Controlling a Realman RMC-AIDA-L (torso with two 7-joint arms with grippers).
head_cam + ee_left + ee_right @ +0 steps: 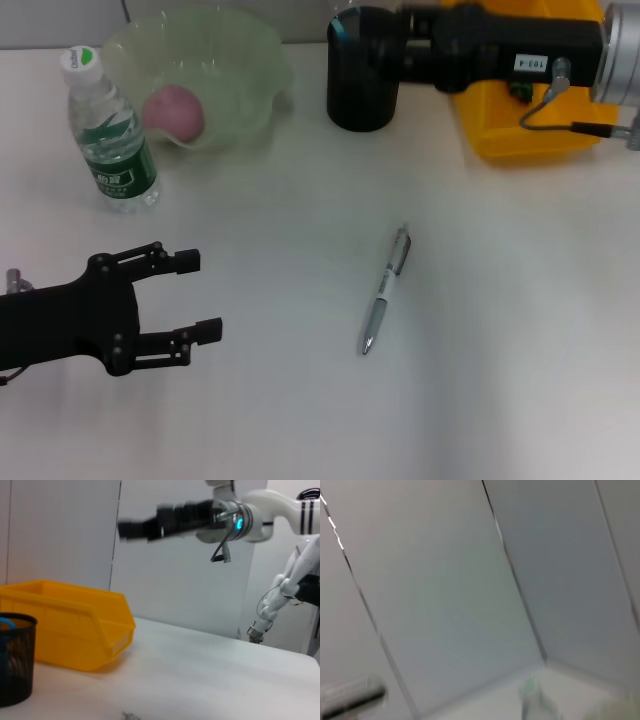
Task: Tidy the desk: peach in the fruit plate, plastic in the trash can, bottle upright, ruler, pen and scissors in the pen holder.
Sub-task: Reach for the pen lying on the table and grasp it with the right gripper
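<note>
Currently, head view: white desk with the items listed below.
Left gripper: low over the near left part of the desk, fingers spread wide apart, nothing between them.
Right gripper: raised at the far side, above the pen holder; the arm reaches in from the right, across the yellow bin. Whether its fingers are apart or together I cannot tell; it appears blurred in the left wrist view.
Pen: lying flat near the desk's middle, well apart from both grippers, tip toward the near edge.
Bottle: upright at the far left, white cap on, green label.
Peach: inside the pale green fruit plate, just beside the bottle.
Pen holder: black mesh cup, far centre, touching or just beside the yellow bin.
Right wrist view: mostly blurred wall panels.
</note>
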